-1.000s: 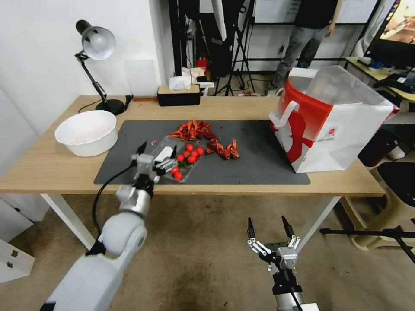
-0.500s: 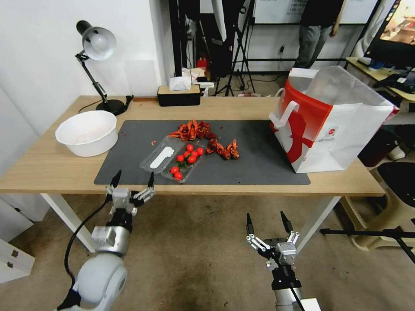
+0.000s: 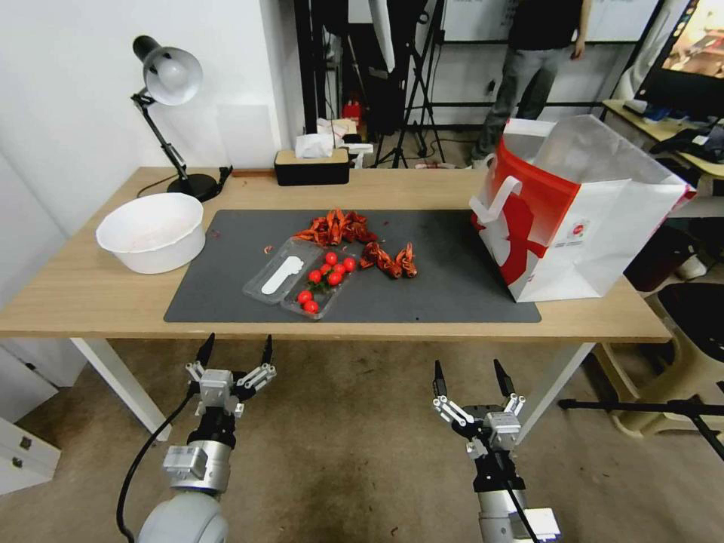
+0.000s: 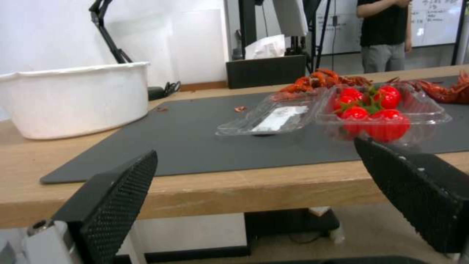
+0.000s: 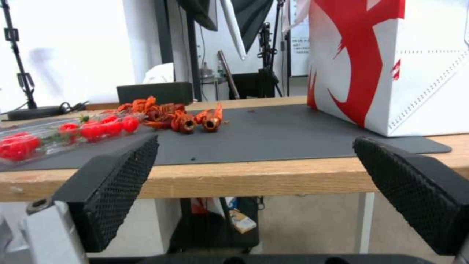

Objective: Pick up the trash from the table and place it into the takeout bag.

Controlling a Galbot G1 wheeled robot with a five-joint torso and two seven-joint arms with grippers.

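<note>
While both my left gripper (image 3: 234, 349) and right gripper (image 3: 467, 373) hang spread below the table (image 3: 90, 294), the flimsy tomato tray (image 3: 302, 277) sits mid-mat, 9 o'clock of the bag (image 3: 573, 219); I'd pinch its rim.

White wall (image 3: 68, 113), desk lamp (image 3: 170, 75), beige floor (image 3: 339, 445), tripods (image 3: 411, 83).

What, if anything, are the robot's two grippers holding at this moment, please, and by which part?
Nothing is held. The left gripper and right gripper hang open and empty below the long light-wood table.
</note>
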